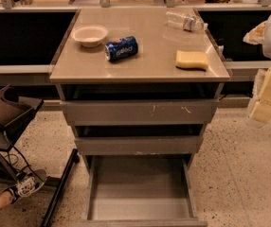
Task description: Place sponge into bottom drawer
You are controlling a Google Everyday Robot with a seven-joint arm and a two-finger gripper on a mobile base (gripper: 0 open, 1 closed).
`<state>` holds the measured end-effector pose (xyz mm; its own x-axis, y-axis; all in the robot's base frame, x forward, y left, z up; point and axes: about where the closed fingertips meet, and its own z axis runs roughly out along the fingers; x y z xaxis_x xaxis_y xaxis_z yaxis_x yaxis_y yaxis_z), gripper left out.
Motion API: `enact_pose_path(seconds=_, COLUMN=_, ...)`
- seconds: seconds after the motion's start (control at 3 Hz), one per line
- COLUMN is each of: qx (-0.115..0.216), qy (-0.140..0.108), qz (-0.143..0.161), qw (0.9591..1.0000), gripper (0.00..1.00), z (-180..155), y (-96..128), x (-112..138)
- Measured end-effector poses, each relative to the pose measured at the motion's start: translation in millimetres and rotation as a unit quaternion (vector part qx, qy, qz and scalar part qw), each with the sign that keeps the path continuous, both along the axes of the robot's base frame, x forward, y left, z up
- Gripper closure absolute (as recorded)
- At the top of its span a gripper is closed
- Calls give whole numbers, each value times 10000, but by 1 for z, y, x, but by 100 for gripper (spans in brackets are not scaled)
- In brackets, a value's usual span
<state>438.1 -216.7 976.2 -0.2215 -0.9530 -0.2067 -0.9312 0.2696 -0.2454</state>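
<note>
Yellow foam sponge [192,60]; gripper [269,97] far right.

Speckled floor [242,174], grey cabinet [145,60], warm indoor light

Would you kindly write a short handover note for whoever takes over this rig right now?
Gripper: at the right edge of the view, just off the front right corner of the countertop and higher than its surface, apart from the sponge.
Sponge: lying flat on the countertop near its front right corner.
Bottom drawer: pulled open, nothing on its floor.
Done: drawer is open.
Left: grasp the sponge, carry it down and release it in the bottom drawer.
</note>
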Motion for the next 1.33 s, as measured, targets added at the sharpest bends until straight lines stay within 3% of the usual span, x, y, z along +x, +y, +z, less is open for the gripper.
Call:
enact_pose_path(seconds=0.33, qx=82, qy=-62, qz=48, qw=9999, gripper=0, z=2, y=8, x=24)
enact_pose_path(seconds=0.67, qx=84, qy=-64, qz=49, qw=9999, gripper=0, z=2, y=8, x=24)
enact_pose_path(seconds=1.0, qx=279, qy=-258, qz=182, qw=9991, gripper=0, z=8, y=10, x=32)
enact_pose_path(seconds=1.33, qx=617, qy=-369, qz=575, qw=9958, gripper=0, z=8, y=23, x=73)
